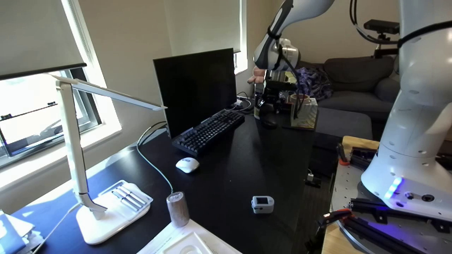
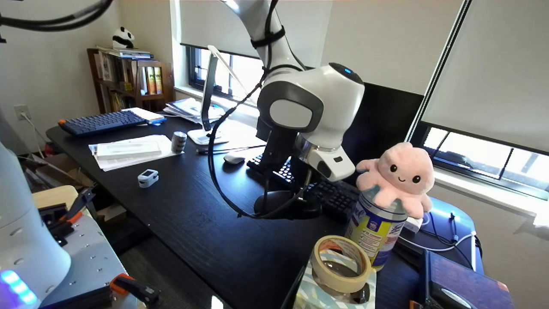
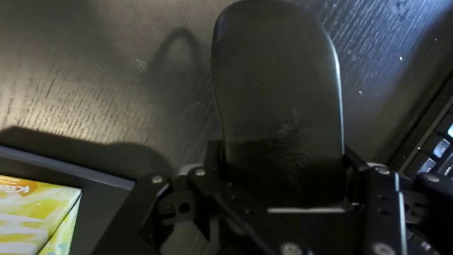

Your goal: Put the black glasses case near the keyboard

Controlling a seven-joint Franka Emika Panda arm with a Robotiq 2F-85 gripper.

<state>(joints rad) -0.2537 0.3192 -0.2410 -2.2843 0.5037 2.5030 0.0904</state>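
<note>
Grips the black glasses case (image 3: 276, 78) in the gripper (image 3: 281, 159), with fingers (image 3: 214, 156) parted to the width of the case and touching both long sides. In the wrist view, points the rounded free end toward twelve o'clock, with the keyboard (image 3: 441, 148) at four o'clock, apart from the case across a strip of bare desk (image 3: 371, 117), and with a patterned tissue box (image 3: 35, 216) at eight. Cannot tell a case resting on the desk from one held just above. In an exterior view, has the case at three o'clock from the keyboard, the black monitor (image 1: 197, 91) at eleven, the white mouse (image 1: 188, 165) at seven, a white desk lamp (image 1: 70, 137) at nine, and a small grey-white gadget (image 1: 262, 204) with a dark face at five, well apart from the gripper. In an exterior view, has a roll of tape (image 2: 343, 284) atop the tissue box between four and five o'clock from the case, a pink octopus plush (image 2: 403, 176) atop a canister (image 2: 375, 234) between two and three, and a second keyboard (image 2: 103, 122) toward ten.
</note>
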